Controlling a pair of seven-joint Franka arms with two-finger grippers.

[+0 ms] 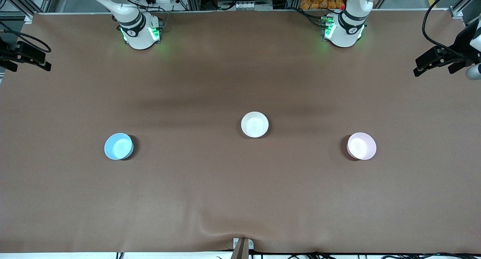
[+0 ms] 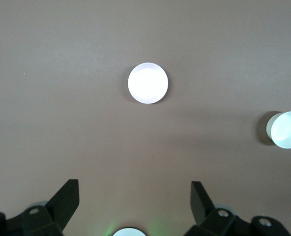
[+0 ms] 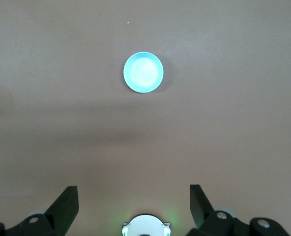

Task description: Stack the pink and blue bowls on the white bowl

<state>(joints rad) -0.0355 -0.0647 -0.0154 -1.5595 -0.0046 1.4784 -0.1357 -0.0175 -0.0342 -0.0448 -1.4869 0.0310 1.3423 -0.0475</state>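
Observation:
The white bowl (image 1: pixel 254 124) stands upright mid-table. The light blue bowl (image 1: pixel 118 146) stands toward the right arm's end, and the pale pink bowl (image 1: pixel 361 146) toward the left arm's end. Both are slightly nearer the front camera than the white bowl. My left gripper (image 2: pixel 134 189) is open and empty, high over the table near its base, with the pink bowl (image 2: pixel 148 83) and the white bowl (image 2: pixel 285 129) far below it. My right gripper (image 3: pixel 134 192) is open and empty, high near its base, with the blue bowl (image 3: pixel 143 73) far below. Both grippers show in the front view.
The brown table cover (image 1: pixel 240 199) has a wrinkle at its front-camera edge. The black left gripper juts in at the left arm's end, and the black right gripper at the right arm's end. The arm bases (image 1: pixel 139 31) stand along the table's robot edge.

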